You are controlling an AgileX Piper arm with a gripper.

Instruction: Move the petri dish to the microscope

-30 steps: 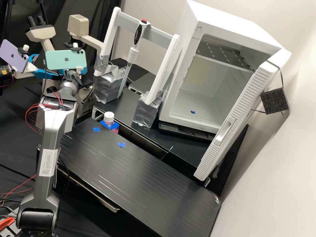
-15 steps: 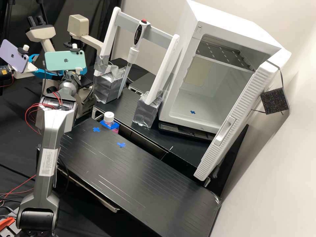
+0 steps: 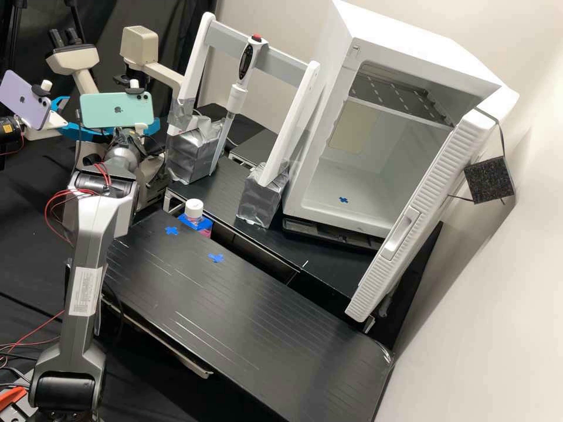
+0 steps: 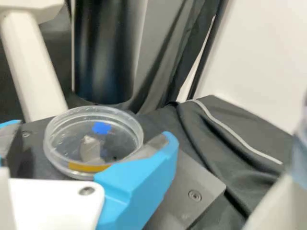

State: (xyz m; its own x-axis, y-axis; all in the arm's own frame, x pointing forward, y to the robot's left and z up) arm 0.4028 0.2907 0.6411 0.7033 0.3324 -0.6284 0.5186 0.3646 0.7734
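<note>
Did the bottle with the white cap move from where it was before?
No. In the high view the bottle stands in the same spot as before, right by the blue cross on the bench.

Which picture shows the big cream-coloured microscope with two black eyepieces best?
The high view: it takes in the cream-coloured microscope's two black eyepieces and boxy top, though a mint-green phone covers its middle. The wrist view shows close-up parts: a cream post and a dark, flat plate.
</note>
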